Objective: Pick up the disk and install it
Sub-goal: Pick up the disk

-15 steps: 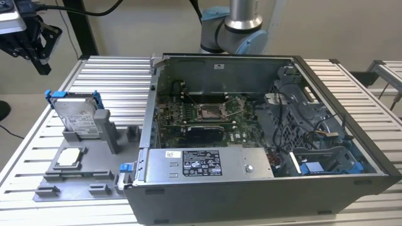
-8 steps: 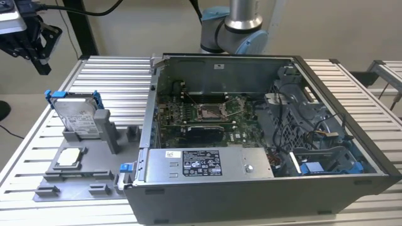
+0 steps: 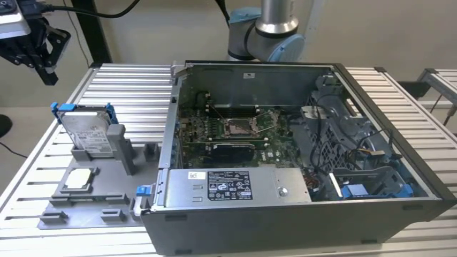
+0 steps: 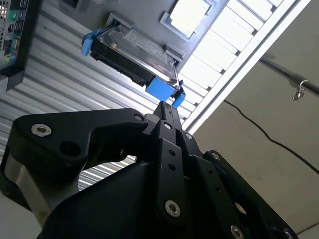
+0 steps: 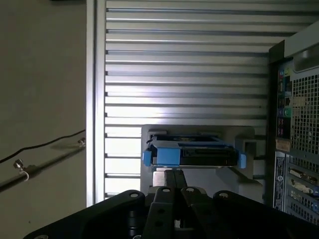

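Up at ten o'clock in the exterior view, the hand [image 3: 48,79] hangs above the counter [image 3: 128,85], clear of everything. Its fingers are clenched together on nothing, and both wrist views show the tips meeting in a point. The disk [image 3: 85,131] is not yet picked up. It stands on edge in a grey holder [image 3: 123,150], at nine o'clock from the open computer case [image 3: 286,160] and about five o'clock from the hand. Standing upright leaves its top edge and blue carrier ends free, which I judge is meant to let a grasp come from above. The case lies on its side with the cover off, so its inside is reachable. A small silver chip [image 3: 78,179] rests flat in the same holder, at six o'clock from the disk.
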`<state>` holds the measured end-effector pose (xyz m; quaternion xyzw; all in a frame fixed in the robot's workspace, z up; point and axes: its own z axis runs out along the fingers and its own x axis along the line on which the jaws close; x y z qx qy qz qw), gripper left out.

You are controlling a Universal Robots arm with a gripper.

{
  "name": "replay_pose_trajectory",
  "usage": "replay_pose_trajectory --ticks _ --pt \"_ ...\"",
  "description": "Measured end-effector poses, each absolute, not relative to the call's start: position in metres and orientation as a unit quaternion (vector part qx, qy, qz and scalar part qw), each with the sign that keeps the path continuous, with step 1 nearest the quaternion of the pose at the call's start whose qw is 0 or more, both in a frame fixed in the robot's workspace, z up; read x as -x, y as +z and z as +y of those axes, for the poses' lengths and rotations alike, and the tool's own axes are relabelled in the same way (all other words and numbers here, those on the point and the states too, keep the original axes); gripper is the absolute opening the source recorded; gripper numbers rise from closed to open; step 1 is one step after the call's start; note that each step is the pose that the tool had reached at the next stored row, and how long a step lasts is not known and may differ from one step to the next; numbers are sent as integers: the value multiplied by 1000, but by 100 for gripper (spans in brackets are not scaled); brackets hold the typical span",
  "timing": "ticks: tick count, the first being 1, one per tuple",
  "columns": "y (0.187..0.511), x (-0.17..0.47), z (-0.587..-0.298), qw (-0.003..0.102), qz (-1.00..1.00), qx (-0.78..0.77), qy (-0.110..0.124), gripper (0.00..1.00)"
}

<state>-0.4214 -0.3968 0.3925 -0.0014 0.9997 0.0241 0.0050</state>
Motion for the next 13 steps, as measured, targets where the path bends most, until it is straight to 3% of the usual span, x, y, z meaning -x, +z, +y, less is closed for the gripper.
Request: replay_pose_trajectory --ticks 13 --pt "393 421 -397 5 1000 6 24 0"
